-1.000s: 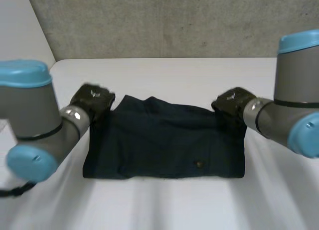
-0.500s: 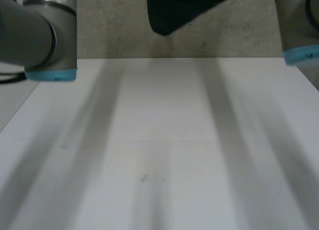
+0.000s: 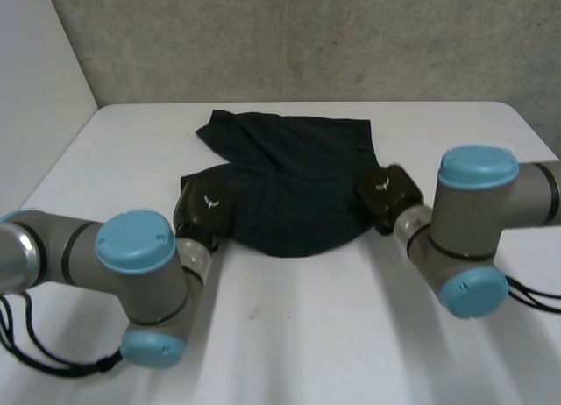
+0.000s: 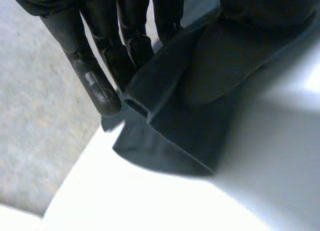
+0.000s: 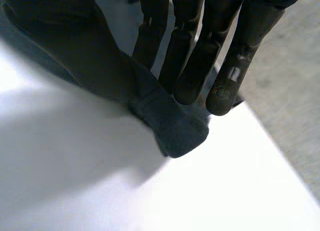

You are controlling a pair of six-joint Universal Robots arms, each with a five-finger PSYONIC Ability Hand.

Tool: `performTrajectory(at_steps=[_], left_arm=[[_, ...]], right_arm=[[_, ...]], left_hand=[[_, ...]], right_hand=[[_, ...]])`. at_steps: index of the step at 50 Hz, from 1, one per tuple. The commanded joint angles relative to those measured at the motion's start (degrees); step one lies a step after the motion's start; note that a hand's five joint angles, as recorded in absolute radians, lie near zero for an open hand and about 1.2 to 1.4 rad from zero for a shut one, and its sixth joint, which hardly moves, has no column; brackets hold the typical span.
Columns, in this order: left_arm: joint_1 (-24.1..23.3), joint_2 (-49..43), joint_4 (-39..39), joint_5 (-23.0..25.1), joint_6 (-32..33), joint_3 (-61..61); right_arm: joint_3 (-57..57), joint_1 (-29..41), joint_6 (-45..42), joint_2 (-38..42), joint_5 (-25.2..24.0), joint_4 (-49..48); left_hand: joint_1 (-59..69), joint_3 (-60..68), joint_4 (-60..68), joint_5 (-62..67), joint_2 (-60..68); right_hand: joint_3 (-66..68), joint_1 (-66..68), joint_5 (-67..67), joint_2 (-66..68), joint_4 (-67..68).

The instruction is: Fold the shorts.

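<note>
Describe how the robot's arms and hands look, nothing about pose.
The left arm and right arm are thick grey cylinders with round light-blue joint caps. The left hand and right hand are black, each with a small white emblem on its back. A left finger carries a grey label and a circular mark.

here's the tally as it stands: one shorts point(image 3: 289, 181) (a single dark pair). two hands, and both are black: left hand point(image 3: 200, 210), that's one, right hand point(image 3: 386, 195), that's two. two arms as well, left arm point(image 3: 131, 265) and right arm point(image 3: 473, 221), both grey with blue caps. one table point(image 3: 351, 335), white. one wall point(image 3: 307, 46) at the back.
</note>
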Motion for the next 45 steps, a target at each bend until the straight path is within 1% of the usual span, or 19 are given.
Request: performTrajectory(at_steps=[1,6,9,13,19,21,22,23,24,25,26,30,31,34,35,38,39,43,45], left_arm=[[-0.4,15.0,-8.5,-4.5,0.1,-11.1],[-0.8,21.2,-16.4,-4.5,-0.3,-16.2],[-2.6,23.9,-22.5,-4.7,-0.5,-18.7],[-4.3,26.3,-28.5,-4.5,-0.8,-22.5],[-5.6,30.4,-34.4,-4.1,-3.9,-25.2],[-7.2,32.4,-35.6,-3.9,-6.4,-25.0],[-7.7,33.2,-35.7,-4.0,-7.1,-25.0],[-8.0,34.1,-35.7,-4.0,-7.5,-24.9],[-8.4,36.0,-35.7,-4.1,-7.8,-24.6],[-8.5,36.9,-35.5,-4.0,-7.7,-24.3],[-8.4,37.8,-35.3,-3.8,-7.5,-24.1],[-5.5,39.9,-34.1,-2.2,-5.8,-20.7],[-3.0,39.9,-33.9,-0.7,-4.9,-19.1],[0.0,39.8,-33.2,2.8,-3.9,-16.8],[2.1,39.2,-31.7,6.1,-3.6,-15.1],[6.0,37.6,-28.4,11.7,-3.6,-12.8],[8.7,34.9,-25.6,15.8,-3.7,-11.5],[12.8,27.0,-19.4,24.6,-3.8,-8.1],[13.0,24.1,-17.9,27.1,-3.7,-6.1]], right_arm=[[12.9,-0.4,-0.2,-11.9,-2.2,2.0],[17.1,-0.6,-0.3,-16.4,-4.4,7.8],[19.0,-0.7,-1.1,-17.8,-5.7,14.4],[22.1,-0.9,-5.8,-20.2,-6.1,21.6],[27.9,-0.9,-12.2,-25.0,-5.1,24.9],[29.1,-1.0,-13.0,-25.8,-5.0,25.5],[29.5,-1.2,-13.1,-26.1,-5.5,25.6],[30.4,-1.2,-12.8,-26.6,-6.2,25.5],[30.7,-1.2,-12.5,-27.0,-6.3,25.0],[31.2,-1.2,-12.5,-27.3,-6.4,24.9],[31.6,-1.3,-12.3,-27.6,-6.6,24.6],[34.3,-1.3,-12.2,-27.8,-8.5,22.5],[35.2,-1.3,-12.1,-27.8,-8.9,20.9],[36.3,-1.4,-11.7,-27.7,-8.8,18.4],[36.6,-1.5,-11.2,-27.8,-8.8,17.0],[36.8,-2.0,-10.4,-27.8,-9.3,15.7],[36.8,-2.0,-10.3,-27.9,-9.3,15.5],[36.7,-1.9,-9.3,-27.9,-9.3,14.7],[36.8,-1.8,-9.0,-27.9,-9.3,14.2]], left_hand=[[15.1,11.6,11.2,12.3,11.3],[15.1,11.6,11.2,12.3,11.3],[15.1,11.6,11.2,12.3,11.3],[15.1,11.6,11.2,12.3,11.3],[15.1,11.6,11.2,12.3,11.3],[15.1,11.6,11.2,12.3,11.3],[7.9,4.5,4.1,5.2,4.1],[-5.5,-8.9,-9.3,-8.2,-9.3],[-38.3,-41.7,-42.1,-41.0,-42.0],[-50.6,-54.0,-54.4,-53.3,-54.4],[-54.9,-58.4,-58.8,-57.7,-58.7],[-54.9,-58.4,-58.8,-57.7,-58.7],[-54.9,-58.4,-58.8,-57.7,-58.7],[-54.9,-58.4,-58.8,-57.7,-58.7],[-54.9,-58.4,-58.8,-57.7,-58.7],[-54.7,-58.2,-58.5,-57.5,-58.5],[-53.7,-57.2,-57.5,-56.5,-57.5],[-49.5,-53.0,-53.3,-52.3,-53.3],[-46.2,-49.6,-50.0,-48.9,-50.0]], right_hand=[[11.5,23.9,12.8,12.6,11.7],[11.5,23.9,12.8,12.6,11.7],[11.5,23.9,12.8,12.6,11.7],[11.5,23.9,12.8,12.6,11.7],[11.5,23.9,12.8,12.6,11.7],[11.5,23.9,12.8,12.6,11.7],[11.5,23.9,12.8,12.6,11.7],[11.5,23.9,12.8,12.6,11.7],[11.5,23.9,12.8,12.6,11.7],[11.5,23.9,12.8,12.6,11.7],[11.5,23.9,12.8,12.6,11.7],[11.5,23.9,12.8,12.6,11.7],[11.5,23.9,12.8,12.6,11.7],[11.5,23.9,12.8,12.6,11.7],[11.5,23.9,12.8,12.6,11.7],[11.5,23.9,12.8,12.6,11.7],[11.5,23.9,12.8,12.6,11.7],[11.5,23.9,12.8,12.6,11.7],[11.5,23.9,12.8,12.6,11.7]])
